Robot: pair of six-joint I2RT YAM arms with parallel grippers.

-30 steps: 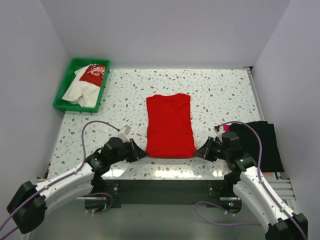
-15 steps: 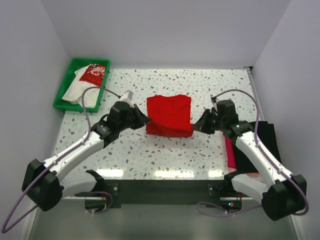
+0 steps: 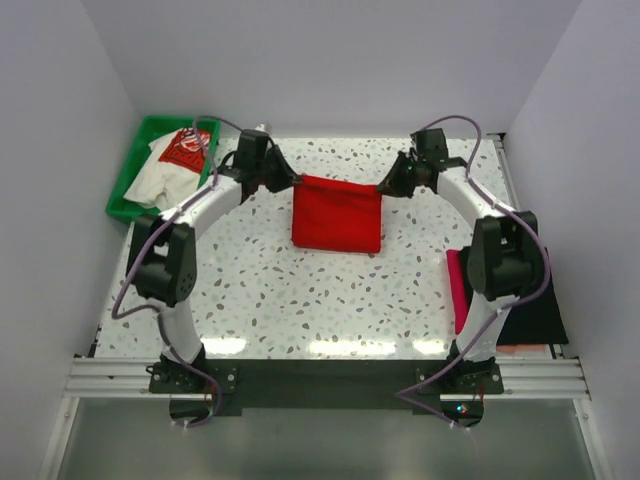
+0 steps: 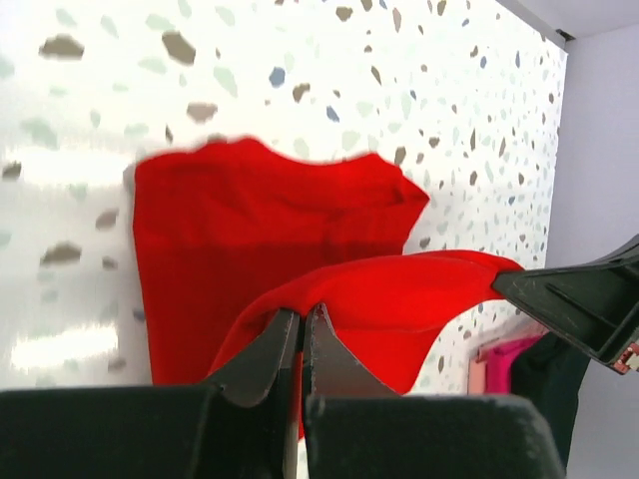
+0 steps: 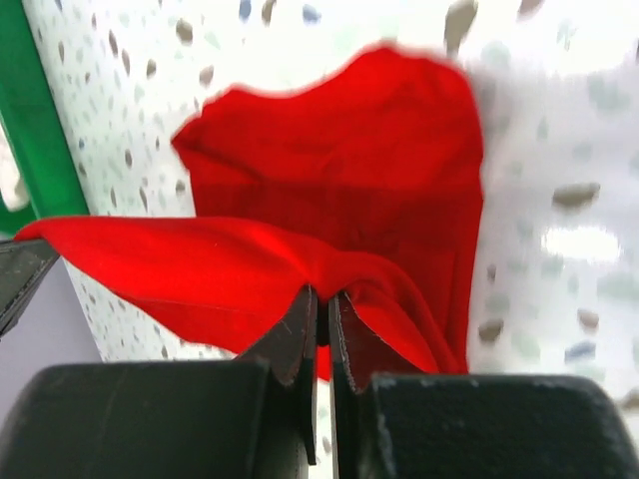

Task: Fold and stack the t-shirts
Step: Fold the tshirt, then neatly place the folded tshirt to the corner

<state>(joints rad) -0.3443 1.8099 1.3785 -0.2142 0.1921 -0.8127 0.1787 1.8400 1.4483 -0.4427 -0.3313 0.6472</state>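
Observation:
The plain red t-shirt (image 3: pixel 337 214) lies folded in half on the speckled table, its lifted hem stretched across the far edge. My left gripper (image 3: pixel 293 181) is shut on the hem's left corner (image 4: pixel 300 311). My right gripper (image 3: pixel 383 187) is shut on the right corner (image 5: pixel 319 291). The lower layer of the red shirt shows under the raised hem in both wrist views (image 4: pixel 230 215) (image 5: pixel 379 150). A white t-shirt with a red print (image 3: pixel 172 165) lies crumpled in the green tray. Folded black (image 3: pixel 540 300) and magenta (image 3: pixel 459 290) shirts sit at the right edge.
The green plastic tray (image 3: pixel 125 185) stands at the back left corner. White walls close the table on the left, back and right. Purple cables loop over both arms. The right arm's base link (image 3: pixel 498 262) stands beside the black and magenta stack.
Both grippers have carried the red shirt's near hem away from the arm bases to the far edge, folding the shirt in half. Both arms are now stretched far out.

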